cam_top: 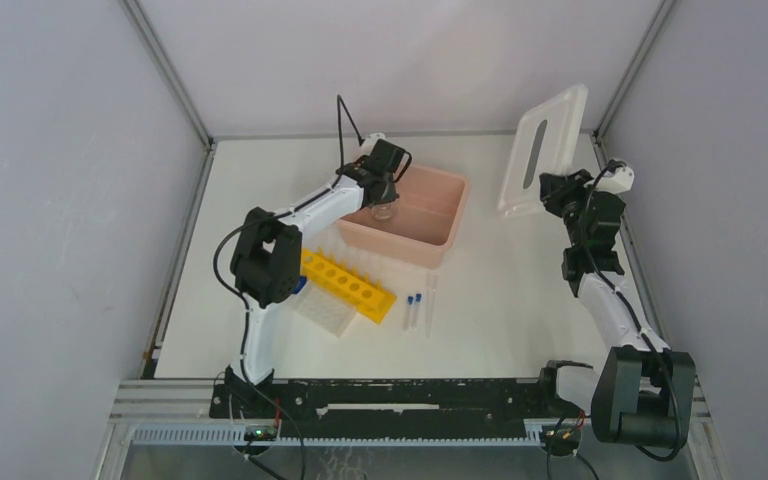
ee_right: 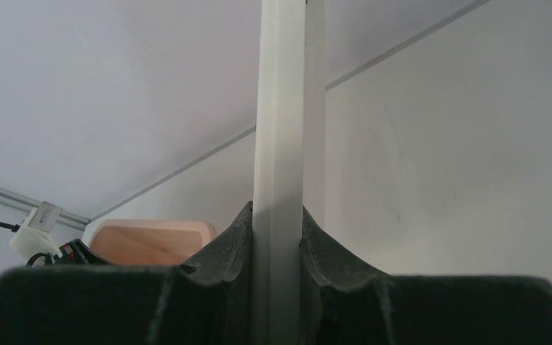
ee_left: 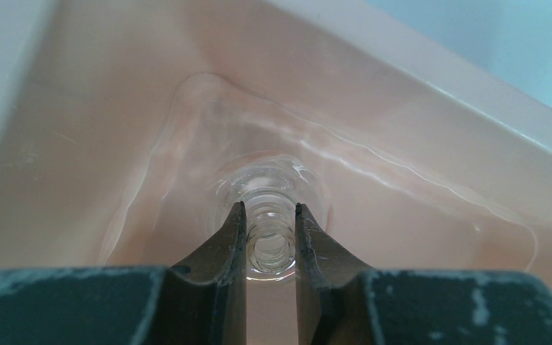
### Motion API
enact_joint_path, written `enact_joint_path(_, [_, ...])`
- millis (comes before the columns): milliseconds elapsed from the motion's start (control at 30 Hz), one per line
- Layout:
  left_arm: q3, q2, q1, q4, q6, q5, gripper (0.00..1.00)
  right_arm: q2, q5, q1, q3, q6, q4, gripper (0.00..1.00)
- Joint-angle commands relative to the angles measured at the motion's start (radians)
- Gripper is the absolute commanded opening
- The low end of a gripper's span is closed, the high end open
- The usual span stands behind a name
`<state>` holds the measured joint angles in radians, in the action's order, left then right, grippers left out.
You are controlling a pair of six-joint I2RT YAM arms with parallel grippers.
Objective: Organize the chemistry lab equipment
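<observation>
Two arms busy: the left gripper [ee_left: 269, 215] is pinched narrow on the neck of the small round clear glassware [ee_left: 273, 172], with the bulb just past its fingertips, down inside the pink box [ee_left: 438, 93]. The neck runs along the fingers, mouth facing the wrist. Looks like the drop-off step, so next it needs to loosen and back straight out. Meanwhile the right gripper [ee_right: 277, 219] clamps the lid [ee_right: 280, 108] edge-on, standing up from its jaws.

The table [cam_top: 500, 330] was seen from above and behind the arm bases by the top external camera, faced toward 12 o'clock. The left wrist camera was pointed down, very near the small round clear glassware [ee_left: 269, 187] inside the pink box [ee_left: 402, 86]. The right wrist camera was faced toward about 10 o'clock, close against the white lid [ee_right: 280, 144]. The box was shared by all three views.
</observation>
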<state>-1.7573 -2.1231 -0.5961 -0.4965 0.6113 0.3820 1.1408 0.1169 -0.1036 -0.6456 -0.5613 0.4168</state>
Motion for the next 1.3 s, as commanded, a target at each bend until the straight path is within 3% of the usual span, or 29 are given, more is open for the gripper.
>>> enact_joint_path(0, [0.008,0.039,-0.008,0.038,0.002,0.022,0.13,-0.035,0.004,0.008,0.002,-0.013,0.069,0.00])
enact_joint_path(367, [-0.056,-0.004,-0.007,-0.013,-0.007,0.012,0.22,-0.053,0.006,0.010,0.016,-0.015,0.061,0.00])
enact_joint_path(733, [-0.065,-0.013,-0.008,-0.019,-0.010,-0.003,0.46,-0.048,0.007,0.013,0.017,-0.017,0.066,0.00])
enact_joint_path(1267, [-0.117,0.137,-0.007,-0.058,-0.031,0.019,0.56,-0.077,0.005,0.019,-0.007,-0.008,0.045,0.00])
